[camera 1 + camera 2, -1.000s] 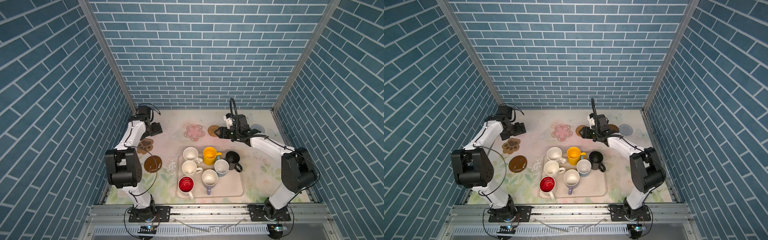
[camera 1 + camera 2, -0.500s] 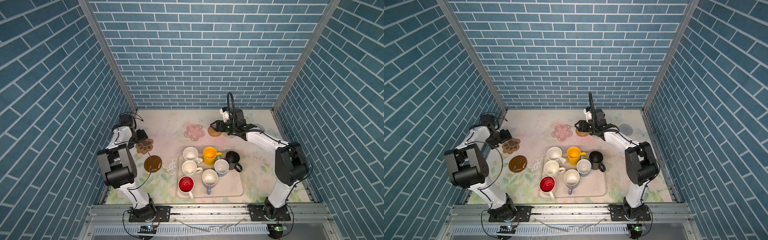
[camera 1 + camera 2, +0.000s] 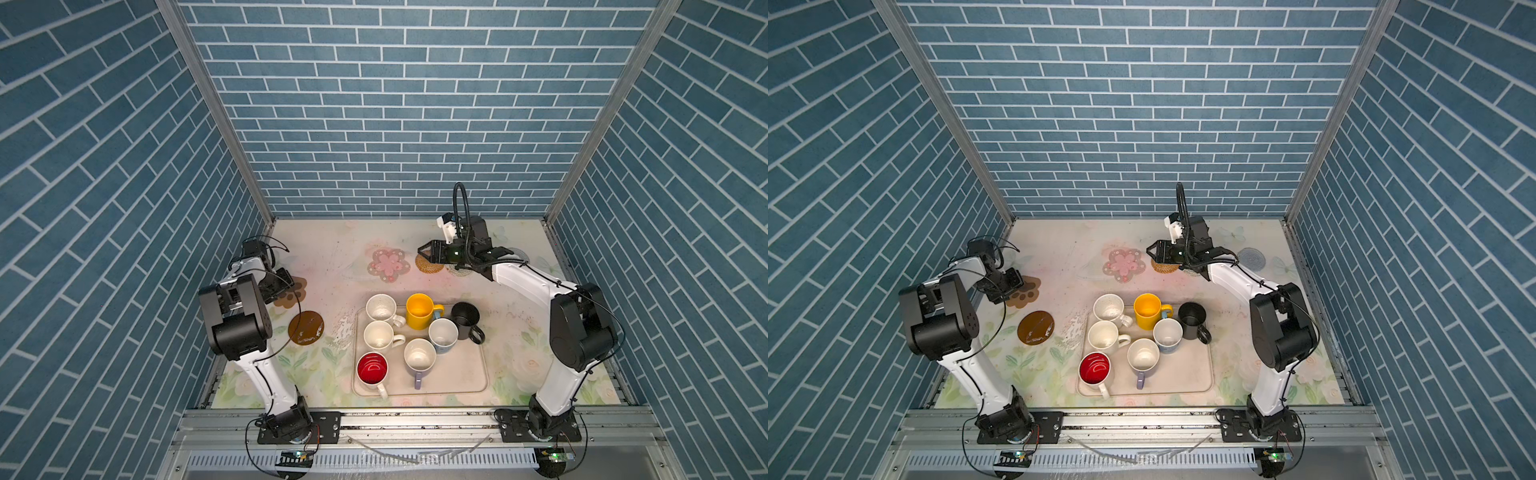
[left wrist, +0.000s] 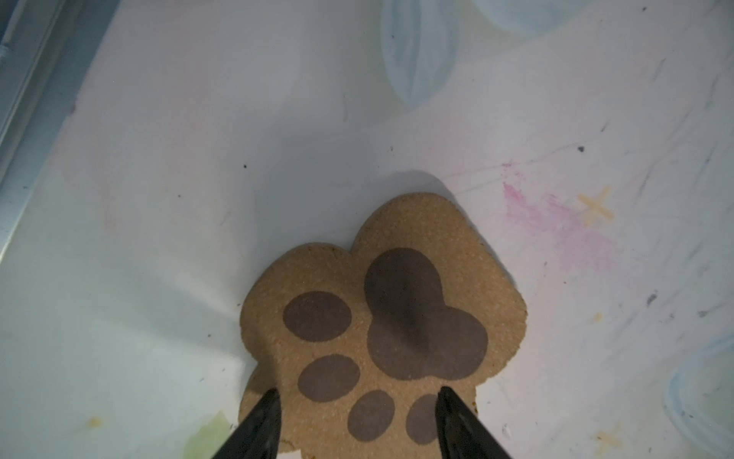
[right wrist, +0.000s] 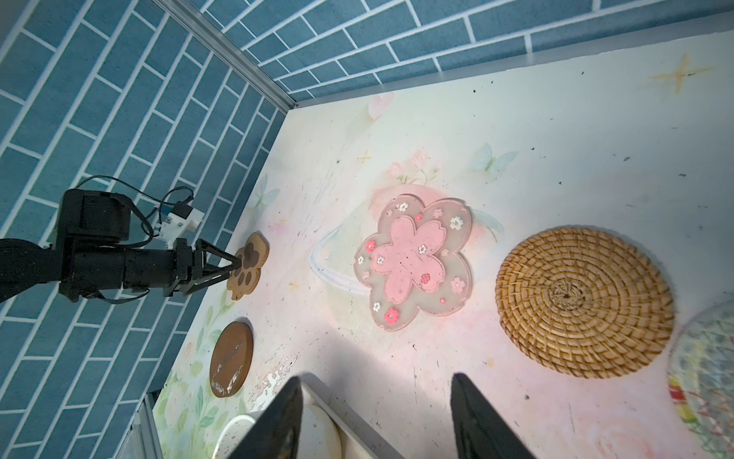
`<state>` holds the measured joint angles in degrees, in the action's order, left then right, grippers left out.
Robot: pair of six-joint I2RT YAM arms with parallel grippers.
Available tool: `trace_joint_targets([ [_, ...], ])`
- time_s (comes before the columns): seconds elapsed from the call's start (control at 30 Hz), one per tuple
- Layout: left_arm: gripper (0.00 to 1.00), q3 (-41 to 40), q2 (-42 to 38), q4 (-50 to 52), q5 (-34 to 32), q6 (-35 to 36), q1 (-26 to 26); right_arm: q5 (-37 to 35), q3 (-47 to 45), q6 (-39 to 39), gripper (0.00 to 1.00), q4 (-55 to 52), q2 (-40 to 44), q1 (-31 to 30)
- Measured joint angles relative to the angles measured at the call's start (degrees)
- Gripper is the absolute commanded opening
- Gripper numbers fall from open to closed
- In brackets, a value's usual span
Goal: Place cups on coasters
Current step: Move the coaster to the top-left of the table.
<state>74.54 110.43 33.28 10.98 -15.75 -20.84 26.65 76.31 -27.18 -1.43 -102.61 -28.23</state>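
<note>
Seven cups stand clustered at the cream tray (image 3: 457, 384): two cream-white (image 3: 381, 306) (image 3: 378, 335), yellow (image 3: 419, 311), light blue (image 3: 443, 335), lavender (image 3: 419, 357), red-inside (image 3: 372, 369), and black (image 3: 465, 316) at the tray's right edge. No cup is on a coaster. My left gripper (image 4: 357, 395) (image 3: 291, 283) is low over the tan paw coaster (image 4: 381, 318), fingers apart above its toe end. My right gripper (image 5: 375, 383) (image 3: 424, 251) hovers open and empty beside the rattan coaster (image 5: 584, 302) and the pink flower coaster (image 5: 413, 262).
A brown round disc (image 3: 306, 327) lies in front of the paw coaster. A pale woven round (image 3: 1252, 257) lies at the back right, and another (image 5: 707, 381) sits partly under the right arm. Brick walls close in the back and both sides.
My left gripper has come forward from the back-left corner down over the paw coaster, its jaws narrowing. My right gripper has shifted left over the rattan coaster.
</note>
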Motion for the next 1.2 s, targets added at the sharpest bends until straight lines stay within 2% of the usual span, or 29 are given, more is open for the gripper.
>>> trace_joint_targets([
  [0.1, 0.69, 0.1, 0.2, -0.6, 0.3, 0.0, 0.0, 0.1, 0.0, 0.0, 0.6, 0.0, 0.4, 0.0],
  [0.2, 0.79, 0.1, 0.2, -0.9, 0.7, 0.0, 0.0, 0.2, 0.0, 0.0, 0.6, 0.1, 0.4, 0.0],
  [0.33, 0.84, 0.2, 0.2, -1.3, 1.1, 0.1, 0.0, 0.2, 0.0, 0.0, 0.6, 0.1, 0.4, 0.0],
  [0.6, 0.85, 0.4, 0.2, -1.2, 1.9, 0.2, -0.8, 0.2, 0.0, 0.0, 0.6, 0.1, 0.4, 0.0],
  [0.87, 0.86, 2.8, 0.2, 3.1, -1.4, 2.1, -2.0, 1.0, 0.0, 0.0, 0.6, 0.1, 0.4, 0.0],
  [1.2, 0.85, 3.8, 1.0, 3.4, -1.2, 2.5, -2.1, 1.2, 0.0, 0.0, 0.6, 0.1, 0.6, 0.0],
])
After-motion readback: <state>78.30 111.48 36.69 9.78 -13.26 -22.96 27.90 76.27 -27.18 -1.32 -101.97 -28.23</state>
